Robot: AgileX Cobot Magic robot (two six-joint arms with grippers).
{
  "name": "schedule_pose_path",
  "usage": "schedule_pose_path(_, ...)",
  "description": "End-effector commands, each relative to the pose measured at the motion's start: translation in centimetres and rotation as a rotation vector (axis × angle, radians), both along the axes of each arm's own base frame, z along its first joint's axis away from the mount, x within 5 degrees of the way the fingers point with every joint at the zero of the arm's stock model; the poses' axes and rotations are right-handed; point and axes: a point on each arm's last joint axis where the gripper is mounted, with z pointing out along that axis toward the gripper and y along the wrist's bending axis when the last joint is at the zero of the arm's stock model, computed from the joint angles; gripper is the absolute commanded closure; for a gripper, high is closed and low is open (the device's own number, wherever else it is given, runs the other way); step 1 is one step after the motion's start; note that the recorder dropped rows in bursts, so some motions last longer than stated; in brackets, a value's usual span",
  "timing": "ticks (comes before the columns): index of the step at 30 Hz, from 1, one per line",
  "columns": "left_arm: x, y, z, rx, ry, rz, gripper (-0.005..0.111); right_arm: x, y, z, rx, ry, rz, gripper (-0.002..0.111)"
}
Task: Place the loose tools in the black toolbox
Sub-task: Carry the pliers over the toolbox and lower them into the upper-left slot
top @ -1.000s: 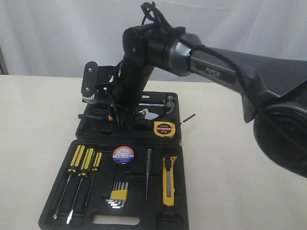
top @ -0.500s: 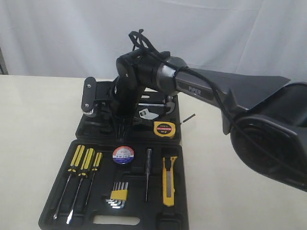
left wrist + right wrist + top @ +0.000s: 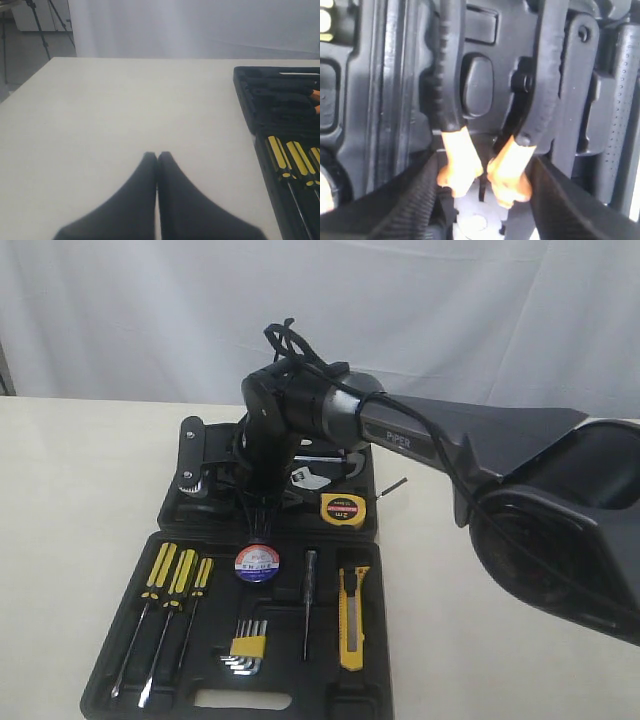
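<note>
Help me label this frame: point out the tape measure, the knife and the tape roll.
Tape measure (image 3: 341,508), exterior view, its yellow face.
Knife (image 3: 351,618), exterior view, middle of its yellow body.
Tape roll (image 3: 257,563), exterior view, its round label.

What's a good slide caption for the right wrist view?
Right gripper holds the black-and-orange-handled pliers over the black toolbox.

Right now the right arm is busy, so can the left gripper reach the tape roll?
Probably yes: the tape roll lies uncovered, just clear of the right gripper holding the pliers; the left gripper, shut, must open first.
</note>
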Motion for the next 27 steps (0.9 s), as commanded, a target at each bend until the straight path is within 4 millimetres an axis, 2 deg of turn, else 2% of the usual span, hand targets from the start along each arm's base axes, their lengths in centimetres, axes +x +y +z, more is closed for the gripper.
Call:
schedule_pose_path(1, 0.02, -0.05, -0.01, -0.012, -0.008, -0.004, 0.107, -0.01, 0.12, 0.37, 0.000, -0.002, 0.008, 0.109)
schedule_pose_path(13, 0.02, -0.05, -0.01, -0.012, -0.008, -0.004, 0.107, -0.20, 0.28, 0.29, 0.024, 0.022, -0.003, 0.108)
schedule_pose_path(14, 0.02, -0.05, -0.01, -0.012, -0.008, -0.004, 0.107, -0.22, 0.27, 0.28, 0.020, 0.024, 0.004, 0.105)
schedule_pose_path(16, 0.02, -0.05, -0.01, -0.012, -0.008, -0.004, 0.107, -0.29, 0.24, 0.24, 0.011, 0.032, 0.016, 0.089)
schedule_pose_path(18, 0.02, -0.05, -0.01, -0.012, -0.008, -0.004, 0.107, -0.33, 0.23, 0.22, 0.009, 0.037, 0.016, 0.067)
schedule_pose_path(20, 0.02, -0.05, -0.01, -0.012, -0.008, -0.004, 0.107, -0.33, 0.23, 0.22, 0.009, 0.037, 0.016, 0.052)
schedule_pose_path(21, 0.02, -0.05, -0.01, -0.012, -0.008, -0.004, 0.107, -0.33, 0.23, 0.22, 0.009, 0.037, 0.016, 0.048)
schedule_pose_path(27, 0.02, -0.05, -0.01, -0.012, -0.008, -0.004, 0.107, -0.33, 0.23, 0.22, 0.009, 0.037, 0.016, 0.048)
